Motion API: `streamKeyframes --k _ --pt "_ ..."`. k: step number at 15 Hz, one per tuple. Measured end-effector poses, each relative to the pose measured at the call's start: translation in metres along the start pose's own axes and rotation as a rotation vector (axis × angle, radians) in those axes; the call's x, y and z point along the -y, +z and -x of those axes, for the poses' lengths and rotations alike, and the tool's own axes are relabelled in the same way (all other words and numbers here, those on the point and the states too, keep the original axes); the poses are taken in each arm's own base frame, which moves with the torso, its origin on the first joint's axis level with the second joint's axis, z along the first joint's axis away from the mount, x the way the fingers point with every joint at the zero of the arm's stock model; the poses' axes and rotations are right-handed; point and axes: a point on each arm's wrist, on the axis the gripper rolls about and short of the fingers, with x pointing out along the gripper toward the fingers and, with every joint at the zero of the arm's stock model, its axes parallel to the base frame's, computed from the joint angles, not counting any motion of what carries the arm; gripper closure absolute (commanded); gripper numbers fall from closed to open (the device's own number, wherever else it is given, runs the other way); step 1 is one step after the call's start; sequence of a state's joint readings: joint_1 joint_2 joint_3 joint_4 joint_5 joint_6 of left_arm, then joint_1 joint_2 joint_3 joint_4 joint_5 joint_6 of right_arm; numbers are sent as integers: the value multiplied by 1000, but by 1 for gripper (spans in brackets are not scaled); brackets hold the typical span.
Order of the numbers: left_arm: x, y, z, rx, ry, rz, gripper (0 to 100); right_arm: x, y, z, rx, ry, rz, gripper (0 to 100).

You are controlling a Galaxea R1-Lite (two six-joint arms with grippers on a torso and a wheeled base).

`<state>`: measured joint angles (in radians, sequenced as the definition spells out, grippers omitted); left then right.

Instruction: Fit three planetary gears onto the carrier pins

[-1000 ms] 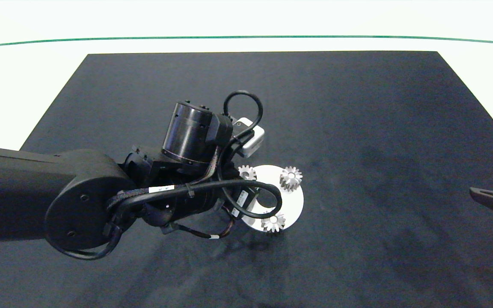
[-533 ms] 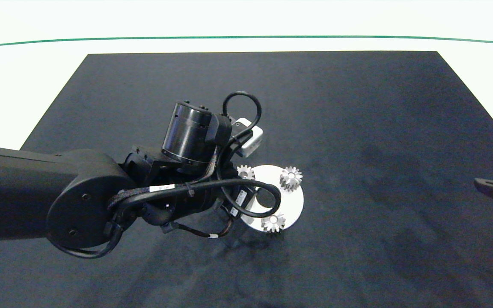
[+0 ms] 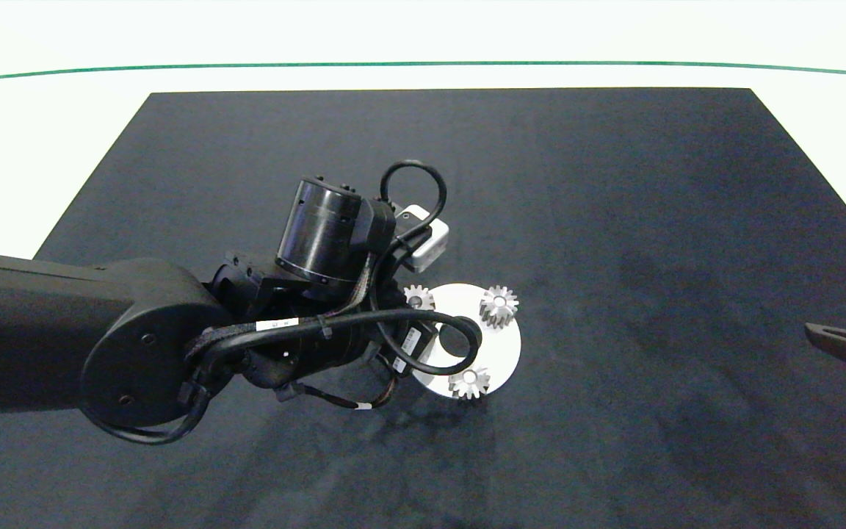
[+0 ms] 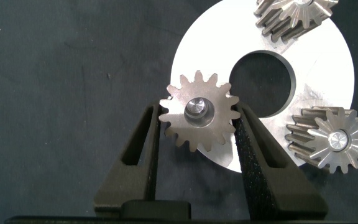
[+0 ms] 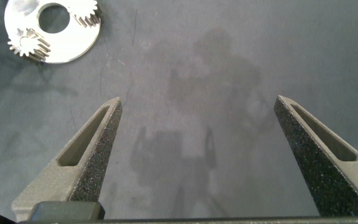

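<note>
Disc (image 3: 500, 345) lies flat on the dark mat (image 3: 614, 220), near the middle of the surface (image 3: 63, 132). Its centre hole (image 4: 261, 81) is unobstructed.

Two gears sit on the disc and gear one is held above it, each over a pin:
- Gear one (image 4: 199, 119), at about 10 o'clock over the disc in the head view. A pin end (image 4: 197, 109) shows through its bore. It overhangs the disc rim slightly.
- Gear two (image 3: 499, 305), at about 1 o'clock, seated, pin end visible in the bore.
- Gear three (image 3: 468, 381), at about 6 o'clock, seated, pin end visible in the bore.

Left gripper (image 4: 197, 134): over the 10 o'clock side of the disc, jaws straddling gear one. One finger (image 4: 143, 146) and the other (image 4: 248, 149) stand at the gear's tooth tips; they press on it.

Left arm (image 3: 136, 345) enters from 9 o'clock and covers part of the disc in the head view.

Right gripper (image 5: 197, 134): parked at 3 o'clock well above the mat, well apart from the disc, jaws spread wide, nothing between them.
</note>
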<state>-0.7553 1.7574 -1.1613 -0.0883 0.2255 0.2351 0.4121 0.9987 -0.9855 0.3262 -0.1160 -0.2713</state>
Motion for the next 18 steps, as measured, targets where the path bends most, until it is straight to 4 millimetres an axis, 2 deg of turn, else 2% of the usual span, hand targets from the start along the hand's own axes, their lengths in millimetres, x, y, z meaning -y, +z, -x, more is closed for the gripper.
streamKeyframes --k 14,15,18 --pt "-3 -1 -3 -8 8 -33 100 -1 -1 -2 -8 4 1 0" --pt "-3 -1 -3 -7 8 -33 0 -1 -1 -2 -8 4 2 0" --pt "-4 -2 -3 -9 9 -42 0 -1 -1 -2 -9 4 2 0"
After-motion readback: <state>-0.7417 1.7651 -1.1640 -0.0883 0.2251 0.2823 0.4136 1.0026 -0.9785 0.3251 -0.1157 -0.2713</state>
